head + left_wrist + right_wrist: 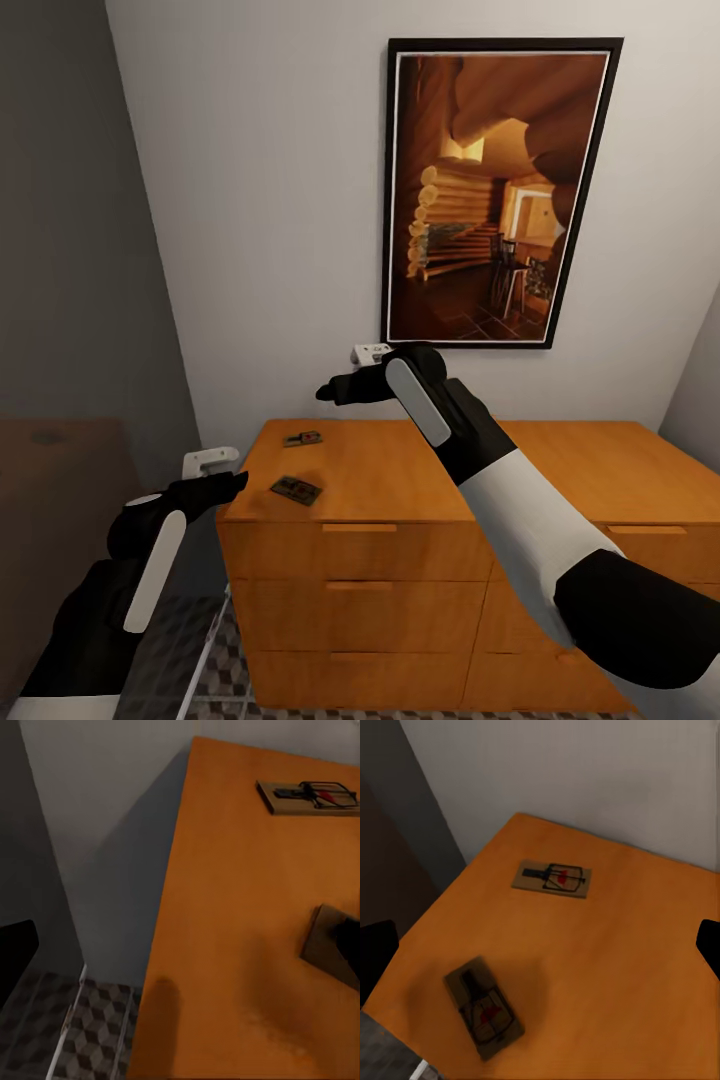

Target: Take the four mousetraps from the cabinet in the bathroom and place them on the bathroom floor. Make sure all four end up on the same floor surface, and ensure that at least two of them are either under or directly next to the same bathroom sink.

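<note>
- On top of the wide orange-brown wooden cabinet, near its left end, lie two small flat tan wooden mousetraps with dark wire parts and a red spot: one nearer the wall, one nearer the front edge.
- Both traps rest flat and apart from each other, each clear of the cabinet edge; neither is touched by a gripper.
- Count of mousetraps visible: two. The task calls for four; the whereabouts of the other two cannot be told from these views.
- The right gripper, black with a white link behind it, hangs above the cabinet top and well above the traps. The right wrist view looks down on both traps, which suggests an aim-from-above posture for a pick.
- Right claw state: the two dark fingertips sit at opposite borders of the right wrist view, so the claw stands wide and holds nothing.
- The left gripper sits just beside the left end of the cabinet, near the level of its top. Its claw stands open.
- The brown-and-beige cube-patterned tile floor lies below the cabinet's left end; no trap is on it.
- Count of drawer handles visible on the cabinet front: five wooden bars.
- One framed picture of a log interior hangs on the white wall above the cabinet.
</note>
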`<state>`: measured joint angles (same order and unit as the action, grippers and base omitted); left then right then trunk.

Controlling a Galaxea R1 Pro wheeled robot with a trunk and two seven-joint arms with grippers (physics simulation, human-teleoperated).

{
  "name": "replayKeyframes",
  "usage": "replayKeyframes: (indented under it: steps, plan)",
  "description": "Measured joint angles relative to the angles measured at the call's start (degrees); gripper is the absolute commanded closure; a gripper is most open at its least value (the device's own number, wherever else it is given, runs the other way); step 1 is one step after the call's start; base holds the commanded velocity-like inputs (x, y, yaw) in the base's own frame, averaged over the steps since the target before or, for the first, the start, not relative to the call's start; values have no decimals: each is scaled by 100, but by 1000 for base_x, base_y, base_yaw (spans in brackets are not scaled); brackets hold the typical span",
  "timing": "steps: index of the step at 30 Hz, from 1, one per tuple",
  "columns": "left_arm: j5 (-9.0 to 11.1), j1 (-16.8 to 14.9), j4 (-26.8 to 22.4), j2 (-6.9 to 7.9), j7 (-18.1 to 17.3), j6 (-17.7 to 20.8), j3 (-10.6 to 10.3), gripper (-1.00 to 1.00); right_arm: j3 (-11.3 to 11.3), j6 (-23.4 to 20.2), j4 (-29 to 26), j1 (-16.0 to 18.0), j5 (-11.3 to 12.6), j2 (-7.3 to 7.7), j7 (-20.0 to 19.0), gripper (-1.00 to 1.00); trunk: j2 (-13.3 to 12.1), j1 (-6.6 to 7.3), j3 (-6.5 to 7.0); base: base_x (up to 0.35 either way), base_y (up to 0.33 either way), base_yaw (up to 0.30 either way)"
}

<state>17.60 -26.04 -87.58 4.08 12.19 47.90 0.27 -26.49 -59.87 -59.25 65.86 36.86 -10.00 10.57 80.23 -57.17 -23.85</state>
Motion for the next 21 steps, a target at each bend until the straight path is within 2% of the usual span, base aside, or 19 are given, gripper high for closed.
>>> replayKeyframes:
  steps: [13, 21]
  plan:
    - [-1, -1, 1, -3, 0, -4, 1, -100, -43, 0, -3, 0, -8, 0, 5, -100, 0, -2, 0, 67, 0, 0]
    - [-1, 0, 2, -5, -1, -4, 1, -100, -430, 0, -6, 0, -11, 0, 8, -100, 0, -2, 0, 7, 0, 0]
